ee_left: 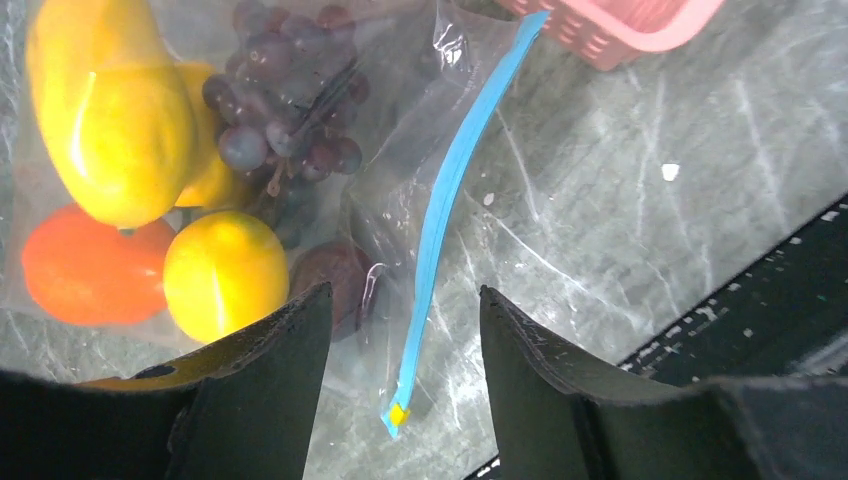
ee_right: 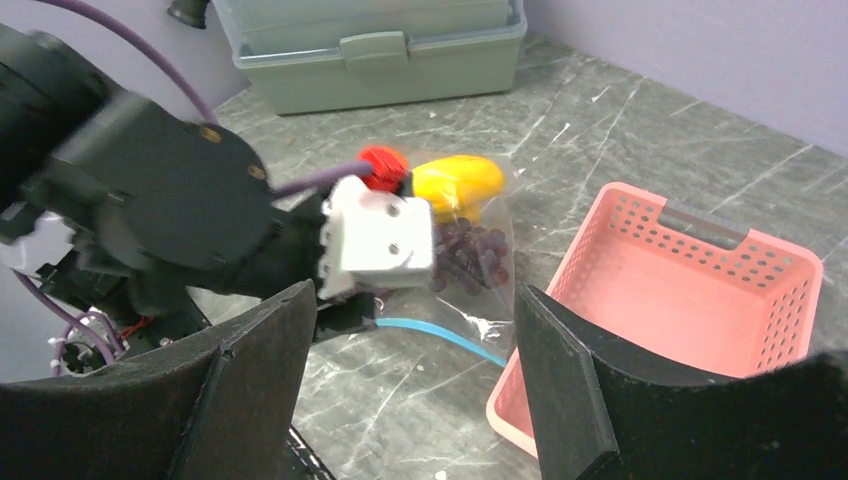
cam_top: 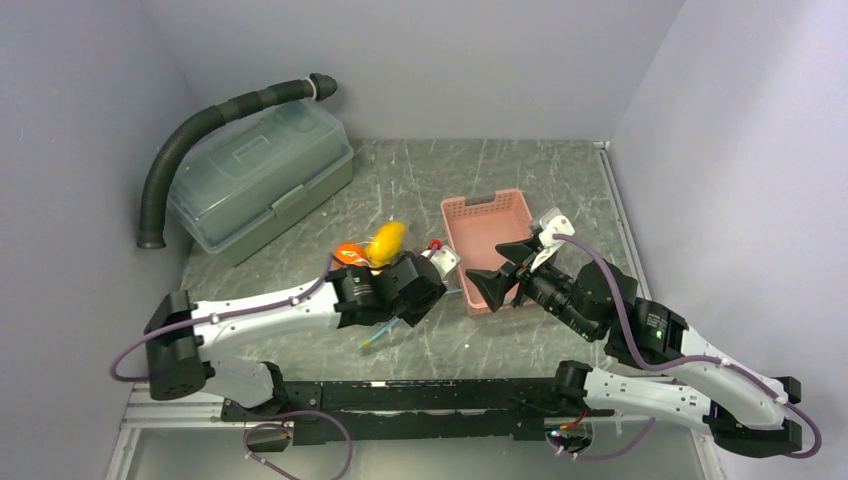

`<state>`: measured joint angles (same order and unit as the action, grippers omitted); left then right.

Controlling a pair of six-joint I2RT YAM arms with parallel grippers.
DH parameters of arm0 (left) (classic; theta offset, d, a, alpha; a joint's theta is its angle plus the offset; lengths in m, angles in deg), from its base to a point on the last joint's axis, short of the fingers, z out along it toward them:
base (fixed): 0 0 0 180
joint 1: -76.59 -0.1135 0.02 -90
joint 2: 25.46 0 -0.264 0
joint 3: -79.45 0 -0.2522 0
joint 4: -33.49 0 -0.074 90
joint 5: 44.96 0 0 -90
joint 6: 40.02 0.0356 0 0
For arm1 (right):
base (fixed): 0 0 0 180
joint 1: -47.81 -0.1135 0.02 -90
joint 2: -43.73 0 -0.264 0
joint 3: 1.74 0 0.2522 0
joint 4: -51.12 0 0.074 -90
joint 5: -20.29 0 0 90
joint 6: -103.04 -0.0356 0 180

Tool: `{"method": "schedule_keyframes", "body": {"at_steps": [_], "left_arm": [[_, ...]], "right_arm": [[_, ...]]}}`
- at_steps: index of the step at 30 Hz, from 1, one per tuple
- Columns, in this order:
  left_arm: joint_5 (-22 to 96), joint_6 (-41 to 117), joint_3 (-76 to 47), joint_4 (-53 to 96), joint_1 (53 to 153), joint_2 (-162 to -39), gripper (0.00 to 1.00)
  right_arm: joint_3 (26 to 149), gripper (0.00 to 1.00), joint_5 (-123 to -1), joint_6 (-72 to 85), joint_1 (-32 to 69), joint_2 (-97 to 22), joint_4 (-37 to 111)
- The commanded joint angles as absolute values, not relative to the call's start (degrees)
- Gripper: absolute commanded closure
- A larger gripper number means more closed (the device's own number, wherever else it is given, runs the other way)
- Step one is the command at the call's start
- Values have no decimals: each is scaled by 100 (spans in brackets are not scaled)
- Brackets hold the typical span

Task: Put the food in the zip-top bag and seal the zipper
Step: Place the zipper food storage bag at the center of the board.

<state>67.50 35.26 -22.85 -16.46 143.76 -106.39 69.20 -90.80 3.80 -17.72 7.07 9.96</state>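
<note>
The clear zip-top bag (ee_left: 395, 165) lies flat on the table with the food inside: a long yellow piece (ee_left: 110, 120), a round yellow piece (ee_left: 225, 275), an orange (ee_left: 85, 275), purple grapes (ee_left: 290, 90) and a dark reddish fruit (ee_left: 335, 275). The teal zipper (ee_left: 440, 200) runs along the mouth edge; its near end carries a small yellow tab (ee_left: 398, 412). My left gripper (ee_left: 405, 295) is open above the zipper's near end, one finger on each side. It sits over the bag in the top view (cam_top: 415, 290). My right gripper (ee_right: 412, 300) is open and empty, raised beside the basket.
A pink perforated basket (cam_top: 490, 225) stands right of the bag, touching the zipper's far end (ee_right: 490, 358); nothing shows inside it. A green-grey lidded box (cam_top: 260, 180) and a black ribbed hose (cam_top: 200, 130) sit at the back left. Walls enclose three sides.
</note>
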Motion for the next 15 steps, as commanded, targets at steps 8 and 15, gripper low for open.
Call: {"method": "schedule_keyframes", "body": {"at_steps": [8, 15], "left_arm": [[6785, 3211, -2087, -2224, 14444, -9512, 35], [6927, 3275, -2050, -2350, 14444, -9031, 0]], "right_arm": [[6734, 22, -9500, 93, -1758, 645, 1351], [6721, 19, -9494, -65, -1651, 400, 1521]]}}
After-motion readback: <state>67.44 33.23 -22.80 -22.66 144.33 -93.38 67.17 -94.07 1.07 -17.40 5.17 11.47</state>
